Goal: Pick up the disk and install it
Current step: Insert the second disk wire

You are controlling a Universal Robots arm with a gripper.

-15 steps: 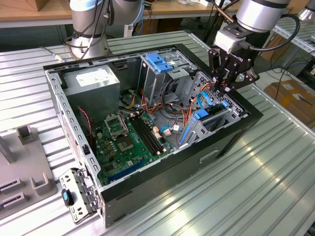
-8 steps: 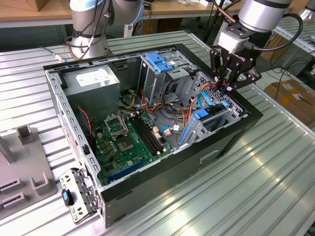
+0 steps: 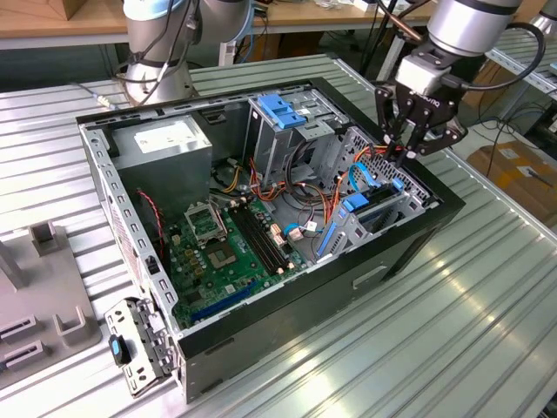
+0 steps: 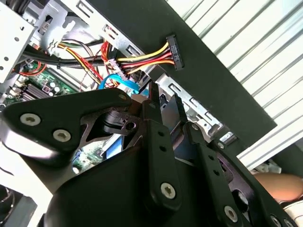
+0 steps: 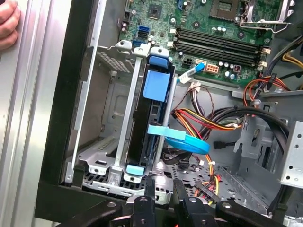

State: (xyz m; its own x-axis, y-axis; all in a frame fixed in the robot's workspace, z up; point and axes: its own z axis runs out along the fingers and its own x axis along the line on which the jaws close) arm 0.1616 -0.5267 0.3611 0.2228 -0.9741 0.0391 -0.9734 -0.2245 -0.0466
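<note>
The disk (image 5: 147, 124) stands on edge in the drive bay at the front corner of the open computer case (image 3: 409, 248), its blue rails (image 5: 156, 85) showing at both ends. In the exterior view the disk (image 3: 378, 211) lies low in that bay on the exterior view's right. My gripper (image 3: 405, 150) hovers just above the bay, apart from the disk. In both wrist views its fingers (image 5: 149, 188) stand a narrow gap apart with nothing between them; the gripper (image 4: 164, 97) points down at the case's edge.
A blue flat cable (image 5: 185, 143) and bundled coloured wires (image 5: 208, 120) lie beside the bay. A grey power-supply box (image 3: 165, 144), a cage with blue latch (image 3: 280, 109) and the motherboard (image 3: 231, 252) fill the case. A person's hand (image 5: 7, 23) rests on the ribbed table.
</note>
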